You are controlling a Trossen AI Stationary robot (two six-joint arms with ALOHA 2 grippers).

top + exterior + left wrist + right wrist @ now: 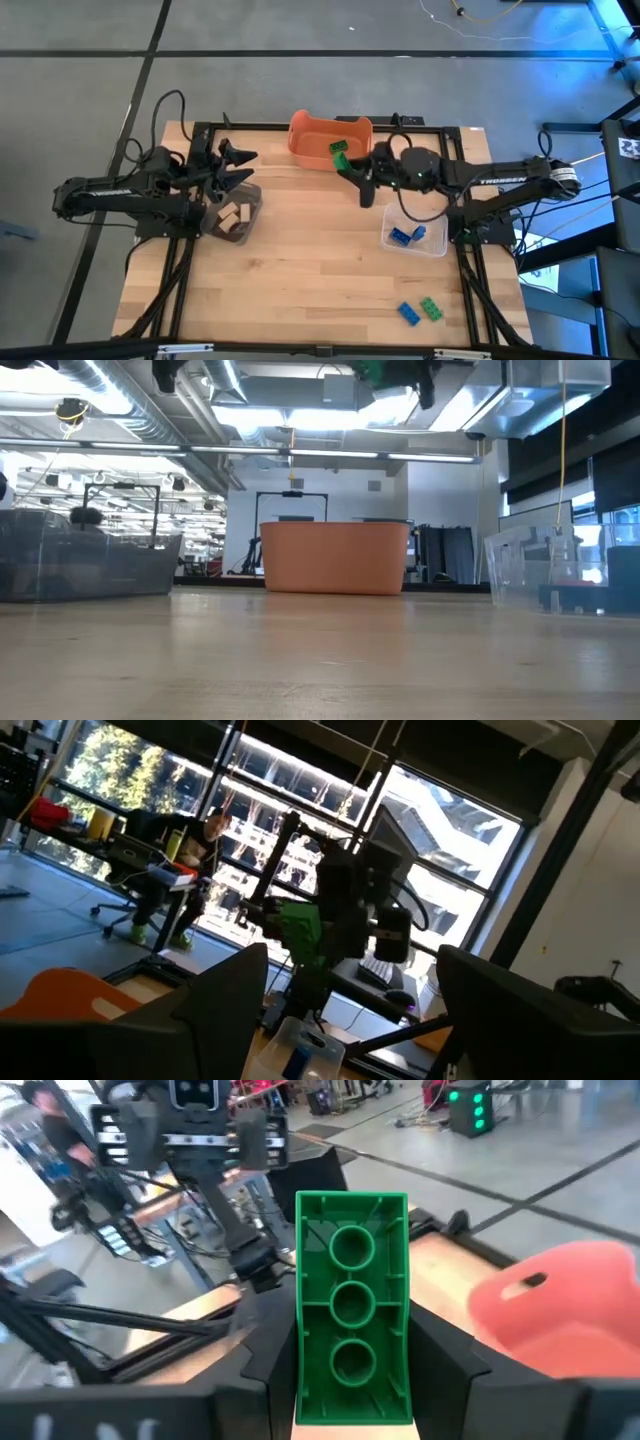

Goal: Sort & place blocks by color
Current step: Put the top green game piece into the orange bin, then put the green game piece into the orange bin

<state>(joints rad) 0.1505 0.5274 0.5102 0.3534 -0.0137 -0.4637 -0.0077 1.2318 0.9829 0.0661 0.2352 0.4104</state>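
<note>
My right gripper (350, 163) is shut on a green brick (352, 1310) and hangs above the table beside the orange tub (325, 135), near its right corner. My left gripper (238, 168) is open and holds nothing, above the far edge of the dark bin (236, 212) that holds tan blocks (232, 216). Blue bricks (405, 235) lie in the clear bin (415, 232). One blue brick (409, 313) and one green brick (431, 308) rest flat on the table near its front edge. My right gripper pinches the green brick between its two fingers (440, 1350), which lie on the brick's two long sides near one end (350, 1380). The brick is lifted clear of the table, its hollow underside with three round tubes facing the wrist camera, the rest sticking out beyond the fingertips.
The orange tub stands at the table's far edge in the middle. The dark bin is on the left, the clear bin on the right. Bare wood (320, 270) spans the middle and near side. A person (195, 840) sits beyond the table.
</note>
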